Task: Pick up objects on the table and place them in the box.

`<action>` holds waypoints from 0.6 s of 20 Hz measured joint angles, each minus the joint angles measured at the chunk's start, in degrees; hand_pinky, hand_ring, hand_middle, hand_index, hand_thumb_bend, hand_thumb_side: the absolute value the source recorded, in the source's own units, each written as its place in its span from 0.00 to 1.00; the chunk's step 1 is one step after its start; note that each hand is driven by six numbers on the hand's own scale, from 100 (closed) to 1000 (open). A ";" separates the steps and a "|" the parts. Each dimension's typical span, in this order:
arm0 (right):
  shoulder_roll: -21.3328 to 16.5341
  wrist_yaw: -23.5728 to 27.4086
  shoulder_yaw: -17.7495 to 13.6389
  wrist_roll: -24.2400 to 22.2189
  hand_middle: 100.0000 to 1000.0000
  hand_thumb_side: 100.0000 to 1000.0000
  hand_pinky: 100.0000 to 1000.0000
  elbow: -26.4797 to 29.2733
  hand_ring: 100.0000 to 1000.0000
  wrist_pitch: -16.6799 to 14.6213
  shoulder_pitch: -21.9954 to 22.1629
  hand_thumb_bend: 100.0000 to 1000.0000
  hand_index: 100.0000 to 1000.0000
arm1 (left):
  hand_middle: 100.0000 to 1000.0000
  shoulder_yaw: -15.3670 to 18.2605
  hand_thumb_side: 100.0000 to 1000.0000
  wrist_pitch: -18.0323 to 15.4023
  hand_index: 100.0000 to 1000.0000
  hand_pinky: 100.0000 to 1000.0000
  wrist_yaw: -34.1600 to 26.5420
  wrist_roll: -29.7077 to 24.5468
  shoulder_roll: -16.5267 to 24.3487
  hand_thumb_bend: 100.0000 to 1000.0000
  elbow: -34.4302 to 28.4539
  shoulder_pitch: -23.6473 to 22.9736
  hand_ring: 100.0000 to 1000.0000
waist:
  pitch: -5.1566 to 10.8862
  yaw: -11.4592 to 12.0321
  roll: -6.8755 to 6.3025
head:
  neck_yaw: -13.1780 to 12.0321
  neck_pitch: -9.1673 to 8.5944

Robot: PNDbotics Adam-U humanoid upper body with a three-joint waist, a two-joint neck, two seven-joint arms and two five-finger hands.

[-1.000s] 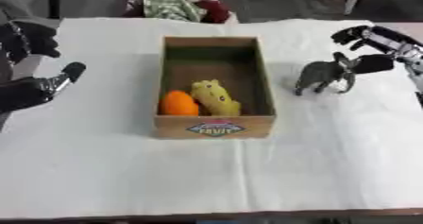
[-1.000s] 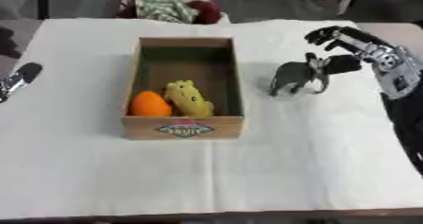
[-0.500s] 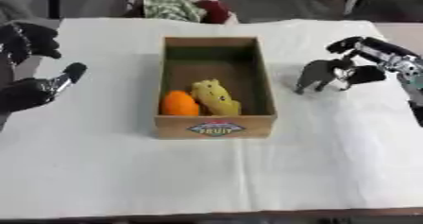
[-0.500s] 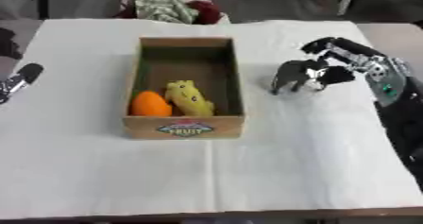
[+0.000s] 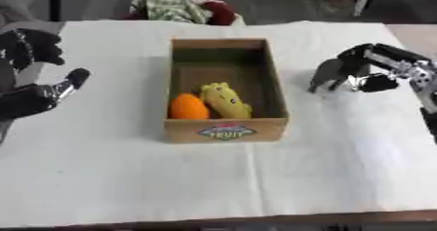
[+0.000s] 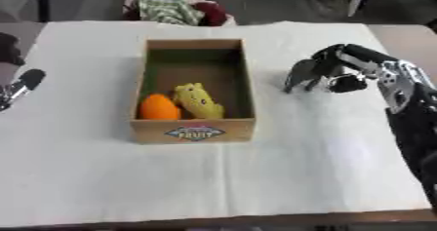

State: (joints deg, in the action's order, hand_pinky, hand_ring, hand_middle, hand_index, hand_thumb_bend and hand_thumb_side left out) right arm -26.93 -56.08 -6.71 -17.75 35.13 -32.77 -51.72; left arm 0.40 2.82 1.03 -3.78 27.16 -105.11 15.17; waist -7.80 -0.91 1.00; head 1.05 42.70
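Right eye view: right hand curled over grey elephant toy standing upright on table, right of cardboard box, head away from box. Orange, yellow plush inside. Left hand idle, fingers relaxed.

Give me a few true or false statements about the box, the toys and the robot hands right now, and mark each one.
1. The box holds an orange toy and a yellow toy. True.
2. The grey toy lies inside the box. False: it is on the white tablecloth, to the right of the box.
3. The right robot hand has its fingers over the grey toy. True.
4. The left robot hand holds the orange toy. False: it is out at the left edge, holding nothing.
5. The box stands at the table's right edge. False: it sits near the middle.
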 measured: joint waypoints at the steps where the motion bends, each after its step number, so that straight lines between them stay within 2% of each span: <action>1: 0.00 0.00 -0.26 0.20 0.76 0.22 0.74 0.11 0.81 -0.23 0.14 0.00 0.88 | 0.48 0.01 0.06 0.00 0.65 0.68 -0.01 0.00 0.00 0.50 0.00 -0.01 0.51 | 0.00 -0.11 -0.01 | 0.00 0.00; 7: -0.07 1.27 -0.67 -0.77 0.75 0.19 0.74 0.88 0.81 -1.39 0.31 0.00 0.88 | 0.48 0.11 0.06 0.05 0.65 0.68 -0.05 -0.06 0.00 0.50 0.05 -0.07 0.51 | 0.03 -0.33 0.14 | -0.06 0.00; 12: -0.09 2.80 -0.67 -2.13 0.76 0.21 0.75 1.21 0.82 -1.47 0.31 0.00 0.89 | 0.48 0.12 0.06 0.13 0.65 0.68 -0.07 -0.15 0.00 0.50 0.21 -0.10 0.51 | 0.04 -0.33 0.17 | -0.08 0.00</action>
State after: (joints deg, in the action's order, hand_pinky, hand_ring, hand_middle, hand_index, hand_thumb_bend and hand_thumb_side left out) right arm -27.02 -53.28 -7.38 -19.88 36.34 -34.24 -51.41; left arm 0.52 2.95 0.96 -3.94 27.16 -104.90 15.07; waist -7.75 -1.23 1.17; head 0.96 42.70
